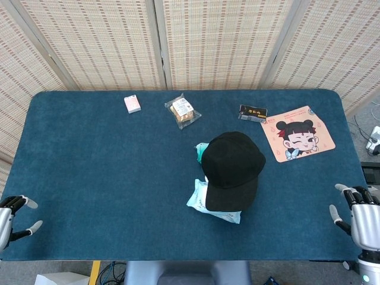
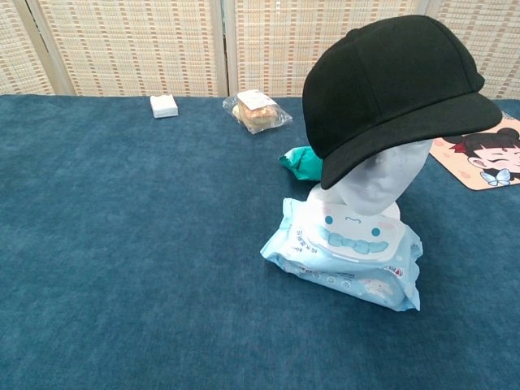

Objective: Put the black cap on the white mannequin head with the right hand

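- The left hand (image 1: 10, 215) sat off the near left corner of the worktop (image 1: 89, 166), fingers spread apart and nothing in them.
- A small pink-and-white box (image 1: 132, 104) lay near the far edge of the blue worktop, well apart from everything else on that side.
- Just to its right lay a clear packet with a pastry inside (image 1: 182, 111), also toward the far edge.
- Near the middle, the black cap (image 2: 390, 81) sat on the white mannequin head (image 2: 375, 183), its brim pointing toward the near edge and tilted down over the face.
- The mannequin head stood behind a pale blue pack of wet wipes (image 2: 349, 252) with a cartoon face on its lid.
- A teal wrapped item (image 2: 302, 161) lay just behind the wipes pack, partly hidden by the cap from above.
- Further right, near the far edge, lay a small dark packet (image 1: 252, 111), touching or just beside a peach-coloured mat printed with a winking cartoon girl (image 1: 297, 133).
- The right hand (image 1: 359, 214) was at the near right corner of the worktop, well apart from the cap, fingers apart and grasping nothing.
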You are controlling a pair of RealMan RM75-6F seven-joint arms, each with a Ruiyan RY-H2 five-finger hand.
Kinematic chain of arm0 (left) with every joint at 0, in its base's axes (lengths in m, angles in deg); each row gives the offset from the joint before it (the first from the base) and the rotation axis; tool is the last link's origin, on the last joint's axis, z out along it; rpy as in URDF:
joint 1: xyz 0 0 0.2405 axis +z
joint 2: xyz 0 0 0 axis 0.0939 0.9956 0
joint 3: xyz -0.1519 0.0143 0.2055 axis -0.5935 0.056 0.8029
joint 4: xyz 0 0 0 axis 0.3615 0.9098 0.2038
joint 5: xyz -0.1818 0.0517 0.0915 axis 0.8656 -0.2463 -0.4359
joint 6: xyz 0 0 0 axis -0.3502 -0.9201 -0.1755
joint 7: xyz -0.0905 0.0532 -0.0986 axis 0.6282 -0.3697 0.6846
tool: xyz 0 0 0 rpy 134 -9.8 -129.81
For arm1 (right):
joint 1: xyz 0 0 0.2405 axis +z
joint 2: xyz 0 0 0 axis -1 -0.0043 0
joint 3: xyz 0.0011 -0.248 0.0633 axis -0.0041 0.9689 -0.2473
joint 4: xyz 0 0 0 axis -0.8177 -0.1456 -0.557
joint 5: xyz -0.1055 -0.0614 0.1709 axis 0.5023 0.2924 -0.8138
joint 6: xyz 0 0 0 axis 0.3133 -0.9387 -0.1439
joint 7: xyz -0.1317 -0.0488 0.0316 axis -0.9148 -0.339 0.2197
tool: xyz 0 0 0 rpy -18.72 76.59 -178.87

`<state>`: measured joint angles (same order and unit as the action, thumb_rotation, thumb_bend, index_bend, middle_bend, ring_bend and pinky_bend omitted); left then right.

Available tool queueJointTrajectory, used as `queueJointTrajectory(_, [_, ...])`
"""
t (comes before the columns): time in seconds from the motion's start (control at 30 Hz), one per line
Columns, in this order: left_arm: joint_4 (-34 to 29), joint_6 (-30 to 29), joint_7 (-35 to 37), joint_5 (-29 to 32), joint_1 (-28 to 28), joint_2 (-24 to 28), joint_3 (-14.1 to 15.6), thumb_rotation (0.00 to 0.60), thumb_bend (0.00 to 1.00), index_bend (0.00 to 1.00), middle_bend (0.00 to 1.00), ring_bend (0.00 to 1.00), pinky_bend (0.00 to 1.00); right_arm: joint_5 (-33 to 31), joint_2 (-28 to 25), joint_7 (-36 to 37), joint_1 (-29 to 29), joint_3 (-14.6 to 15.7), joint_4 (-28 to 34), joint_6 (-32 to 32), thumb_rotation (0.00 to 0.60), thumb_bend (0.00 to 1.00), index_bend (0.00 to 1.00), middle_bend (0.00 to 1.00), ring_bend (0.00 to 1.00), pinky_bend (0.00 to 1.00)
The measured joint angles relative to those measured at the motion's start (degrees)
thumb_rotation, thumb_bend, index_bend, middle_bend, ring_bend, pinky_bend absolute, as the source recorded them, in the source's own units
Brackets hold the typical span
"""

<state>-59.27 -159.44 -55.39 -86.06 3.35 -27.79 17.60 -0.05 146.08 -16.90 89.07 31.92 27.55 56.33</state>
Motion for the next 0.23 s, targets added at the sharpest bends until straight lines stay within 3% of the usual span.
queueJointTrajectory(0.23, [-0.31, 0.58, 0.17, 0.24, -0.33, 0.13, -0.06, 0.600, 0.12, 0.49, 0.45, 0.35, 0.54, 0.11, -0.70, 1.27, -0.28, -0.21, 0.55, -1.05, 0.600, 0.32, 0.33, 0.46, 0.30, 0.52])
